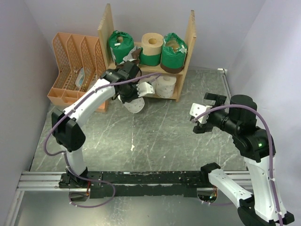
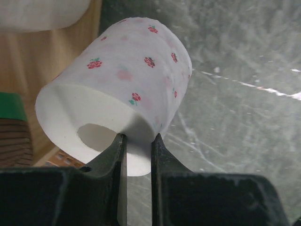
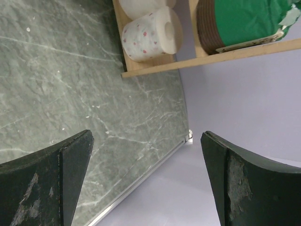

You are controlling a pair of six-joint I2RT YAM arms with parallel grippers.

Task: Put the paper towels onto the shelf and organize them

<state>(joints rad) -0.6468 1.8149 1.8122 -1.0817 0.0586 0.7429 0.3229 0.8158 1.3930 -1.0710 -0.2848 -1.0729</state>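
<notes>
My left gripper [image 2: 138, 141] is shut on the wall of a white paper towel roll printed with red flowers [image 2: 127, 80], one finger inside its hollow core and one outside. From above, that roll [image 1: 133, 102] hangs just in front of the wooden shelf [image 1: 188, 42], at its lower left. The upper board carries two green-wrapped rolls [image 1: 120, 44] [image 1: 174, 51] and a cream roll [image 1: 152, 43] with green wrapping around its lower part. Another flowered roll [image 3: 150, 35] lies on the lower board. My right gripper [image 3: 146, 146] stands wide open over the table to the right, holding nothing.
An orange lattice file rack [image 1: 75, 66] stands against the shelf's left side, beside my left arm. Lavender walls close in the table at the back and on both sides. A metal rail [image 1: 226, 82] runs along the right edge.
</notes>
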